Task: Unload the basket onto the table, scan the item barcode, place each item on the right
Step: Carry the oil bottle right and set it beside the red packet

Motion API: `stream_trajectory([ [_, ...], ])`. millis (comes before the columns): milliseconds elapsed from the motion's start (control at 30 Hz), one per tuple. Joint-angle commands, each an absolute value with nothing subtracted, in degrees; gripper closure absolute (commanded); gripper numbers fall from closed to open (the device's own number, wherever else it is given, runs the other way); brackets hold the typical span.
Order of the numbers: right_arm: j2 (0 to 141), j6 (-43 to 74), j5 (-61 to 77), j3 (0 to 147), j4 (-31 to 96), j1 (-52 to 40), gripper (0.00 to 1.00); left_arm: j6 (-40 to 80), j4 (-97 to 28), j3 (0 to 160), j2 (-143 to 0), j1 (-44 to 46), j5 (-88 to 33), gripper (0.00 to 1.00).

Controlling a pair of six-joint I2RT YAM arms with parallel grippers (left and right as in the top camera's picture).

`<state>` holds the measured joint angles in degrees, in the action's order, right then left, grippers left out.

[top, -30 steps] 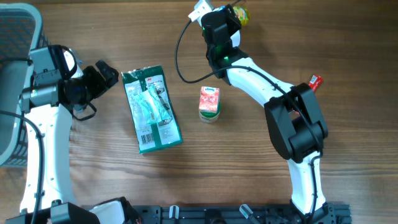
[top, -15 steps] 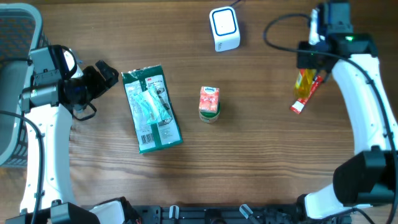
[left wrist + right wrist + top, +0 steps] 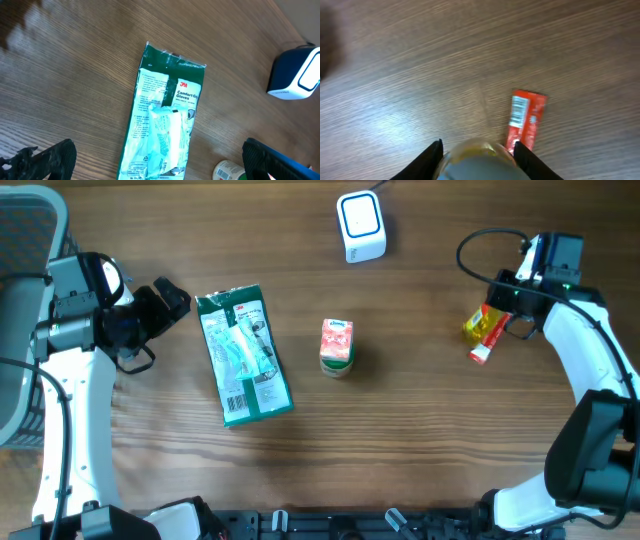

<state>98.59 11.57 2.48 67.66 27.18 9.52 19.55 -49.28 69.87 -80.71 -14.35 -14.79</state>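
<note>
The white barcode scanner (image 3: 360, 225) stands at the back centre of the table; in the left wrist view the scanner (image 3: 295, 72) is at the right edge. My right gripper (image 3: 492, 315) is far right, shut on a yellow rounded item (image 3: 474, 326), well away from the scanner. In the right wrist view the yellow item (image 3: 477, 157) fills the gap between the black fingers (image 3: 432, 157) of that gripper (image 3: 477, 150). My left gripper (image 3: 165, 300) is open at the left, its jaws wide apart above the table, holding nothing (image 3: 157, 150).
A red packet (image 3: 481, 350) lies just beside the held item, its barcode label up (image 3: 526, 120). A green glove pack (image 3: 243, 355) lies left of centre, below the left gripper (image 3: 165, 125). A small orange-and-green pot (image 3: 337, 345) stands mid-table.
The right arm has swung from the scanner at the back to the far right with the yellow item, then moved it down beside the red packet. The left arm has not moved.
</note>
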Motion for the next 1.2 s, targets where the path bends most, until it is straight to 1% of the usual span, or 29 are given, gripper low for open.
stream_trajectory([
  [0,98.4,11.9,-4.8,67.2,26.9,9.2,0.96,18.4,-49.1,70.3,-80.4,-14.2,-14.5,0.00],
  [67,97.8,10.1,-9.5,67.2,27.0,9.2,0.96,18.4,-49.1,70.3,-80.4,-14.2,-14.5,0.00],
  [100,97.4,8.8,-8.9,67.2,26.7,9.2,0.96,18.4,-49.1,70.3,-80.4,-14.2,-14.5,0.00],
  [167,96.6,5.7,-4.0,67.2,25.6,9.2,0.95,18.4,-49.1,70.3,-80.4,-14.2,-14.5,0.00],
  [233,95.4,4.2,3.3,67.2,23.9,9.2,0.91,18.4,-49.1,70.3,-80.4,-14.2,-14.5,0.00],
  [300,94.1,2.0,6.5,67.2,23.2,9.2,0.90,18.4,-49.1,70.3,-80.4,-14.2,-14.5,0.00],
  [400,93.8,-0.1,7.0,67.1,23.6,9.1,0.90,18.4,-49.1,70.3,-80.4,-14.2,-14.5,0.00],
  [567,94.3,-5.9,7.3,67.0,23.5,6.1,0.91,18.4,-49.1,70.3,-80.4,-14.2,-14.5,0.00],
  [733,96.4,-6.0,7.1,67.0,22.7,6.0,0.91,18.4,-49.1,70.3,-80.4,-14.2,-14.5,0.00],
  [767,96.8,-6.0,7.1,67.0,22.7,6.0,0.86,18.4,-49.1,70.3,-80.4,-14.2,-14.5,0.00],
  [833,97.0,-6.0,7.1,67.0,23.2,6.0,0.68,18.4,-49.1,70.3,-80.4,-14.2,-14.5,0.00],
  [867,97.0,-6.0,7.1,67.0,23.2,6.0,0.60,18.4,-49.1,70.3,-80.4,-14.2,-14.5,0.00],
  [900,97.0,-6.0,7.1,67.0,23.3,6.0,0.49,18.4,-49.1,70.3,-80.4,-14.2,-14.5,0.00],
  [933,97.0,-6.0,7.1,67.0,23.6,6.0,0.42,18.4,-49.1,70.3,-80.4,-14.2,-14.5,0.00],
  [967,97.0,-6.0,7.2,67.0,23.7,6.0,0.39,18.4,-49.1,70.3,-80.4,-14.2,-14.5,0.00],
  [1000,97.0,-6.0,7.1,67.0,23.9,6.0,0.33,18.4,-49.1,70.3,-80.4,-14.2,-14.5,0.00],
  [1033,97.0,-6.0,7.1,67.0,24.1,6.0,0.21,18.4,-49.1,70.3,-80.4,-14.2,-14.5,0.00],
  [1067,96.9,-6.0,7.1,67.0,24.4,6.0,0.16,18.4,-49.1,70.3,-80.4,-14.2,-14.5,0.00],
  [1167,94.7,-6.0,7.1,67.2,24.5,6.0,0.16,18.4,-49.1,70.3,-80.4,-14.2,-14.5,0.00],
])
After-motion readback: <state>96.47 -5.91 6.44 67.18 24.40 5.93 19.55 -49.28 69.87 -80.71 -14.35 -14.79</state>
